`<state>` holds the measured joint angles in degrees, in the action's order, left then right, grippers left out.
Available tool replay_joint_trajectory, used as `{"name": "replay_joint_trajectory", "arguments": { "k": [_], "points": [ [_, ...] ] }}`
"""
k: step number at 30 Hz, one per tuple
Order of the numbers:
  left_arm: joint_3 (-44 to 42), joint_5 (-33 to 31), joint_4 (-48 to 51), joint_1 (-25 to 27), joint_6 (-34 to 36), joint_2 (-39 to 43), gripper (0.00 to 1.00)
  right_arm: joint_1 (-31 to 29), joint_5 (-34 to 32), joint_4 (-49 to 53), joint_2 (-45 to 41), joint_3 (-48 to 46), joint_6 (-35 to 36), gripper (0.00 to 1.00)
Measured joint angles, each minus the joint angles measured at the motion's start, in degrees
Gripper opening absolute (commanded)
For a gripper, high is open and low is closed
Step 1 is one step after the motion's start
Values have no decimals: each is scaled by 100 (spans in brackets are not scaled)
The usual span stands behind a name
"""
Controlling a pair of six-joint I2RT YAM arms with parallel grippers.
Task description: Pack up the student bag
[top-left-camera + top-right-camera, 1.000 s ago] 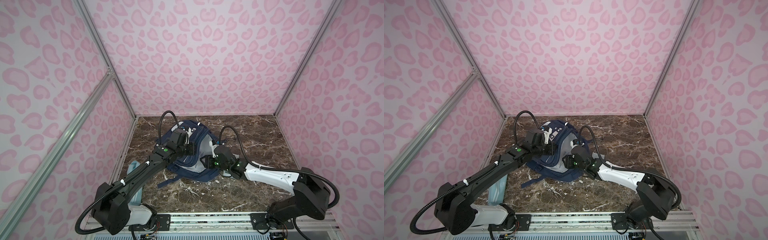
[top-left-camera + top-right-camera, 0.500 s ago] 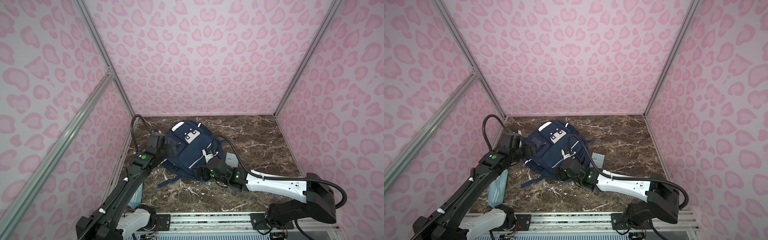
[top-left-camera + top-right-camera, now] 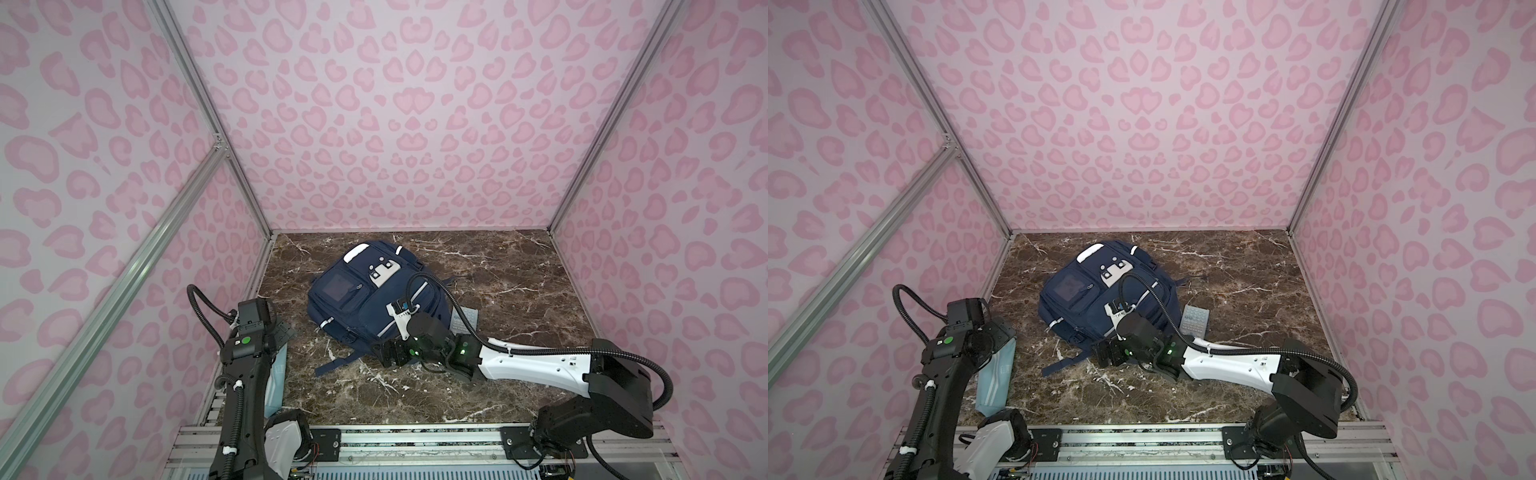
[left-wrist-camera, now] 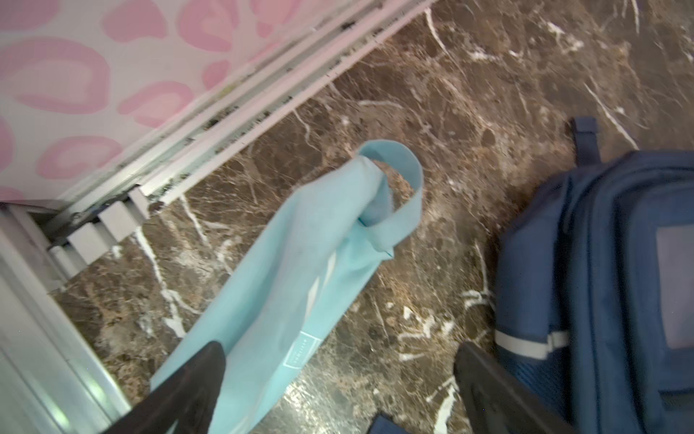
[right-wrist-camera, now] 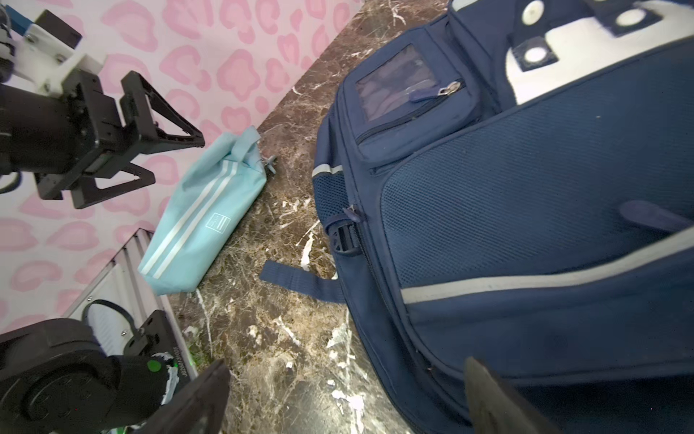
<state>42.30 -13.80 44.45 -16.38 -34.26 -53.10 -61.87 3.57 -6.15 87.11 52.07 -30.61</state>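
**bag lies flat, both my grippers off it**

the student bag [image 3: 368, 299] lies front-up on the marble table [image 3: 519, 291], left of the middle. its long axis runs from the back wall toward the near edge, with the white-patched top at the far end. the main zip is undone, but the front flap lies shut.

my right gripper [image 3: 384, 353] sits just beside the bag's near bottom edge, fingers spread wide and holding nothing. i cannot tell whether one finger brushes the fabric. this is the nearer hand, and the bag lies straight ahead of it.

my left gripper [image 5: 178, 159] is also spread wide and empty. it hovers apart from the bag, out toward the left wall, so the bag lies to its right. below it is the light blue pouch [image 4: 300, 282], lying lengthwise along that wall. a calculator [image 3: 1196, 320] rests just beside the bag's right flank.

a second ago both my grippers were on top of the bag, closing on it. since then both have let go. my left arm has swung back to the wall, my right has shifted a little toward the near edge, and the bag has settled flat.

my guess is that the pouch comes next, and the bag's flap would have to be lifted first.
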Motion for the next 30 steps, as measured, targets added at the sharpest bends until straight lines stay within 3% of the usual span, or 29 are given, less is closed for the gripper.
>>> {"name": "replay_joint_trajectory", "arguments": {
  "k": [6,10,12,13,14,19,24,27,30],
  "points": [
    [-345,142,-240,-162,-210,-649,96,584,767,-765,-24,-516,-184,99],
    [-557,179,-448,-177,-474,-988,31,949,1128,-1119,-131,-761,-284,99],
    [-741,136,-608,-177,-601,-787,22,1082,1263,-1233,-138,-813,-295,98],
    [-883,144,-719,-181,-645,-603,5,1139,1355,-1290,-122,-826,-328,97],
    [-1003,146,-772,-181,-680,-428,2,1180,1449,-1377,-81,-826,-332,97],
    [-905,396,-796,-160,-752,-280,2,1191,1797,-1609,157,-791,-439,95],
    [-96,1043,-671,188,-503,586,2,1132,1939,-1609,192,-540,-466,98],
    [216,2033,-905,269,-409,1134,2,1123,1956,-1287,122,-219,-382,99],
    [256,2992,-1333,612,-584,1189,2,1097,2028,-1058,-72,48,-289,99]
  ]
}}
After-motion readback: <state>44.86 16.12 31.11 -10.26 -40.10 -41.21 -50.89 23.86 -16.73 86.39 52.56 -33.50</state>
